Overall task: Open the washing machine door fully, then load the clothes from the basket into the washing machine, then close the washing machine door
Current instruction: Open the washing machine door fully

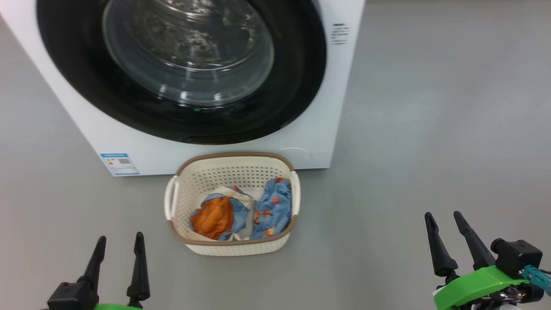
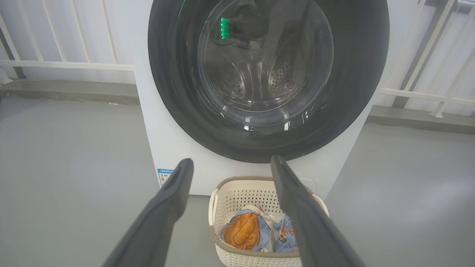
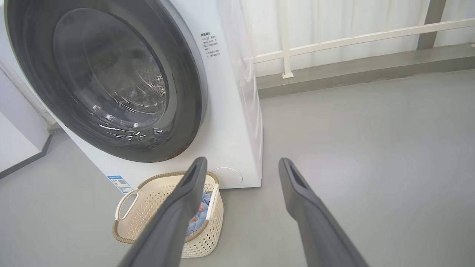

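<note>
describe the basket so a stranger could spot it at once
Find the big white washing machine with the round black door. On the grey floor right in front of it sits the basket. It is small, cream and perforated, with a brown rim, holding blue and orange clothes.

We find no wording that we can truly read. On the white front of the washing machine [image 1: 340, 94], below the washing machine door [image 1: 292, 86] and toward its left side, sits a small blue-edged label sticker [image 1: 119, 163]. It carries a dark code-like square and tiny coloured marks, its print too small for us. Right of the door, beside its upper part, a block of dark printed lines [image 1: 340, 33] stands on the same white front. In the right wrist view it shows as a heading over a few short lines of characters, which we cannot make out.
</note>
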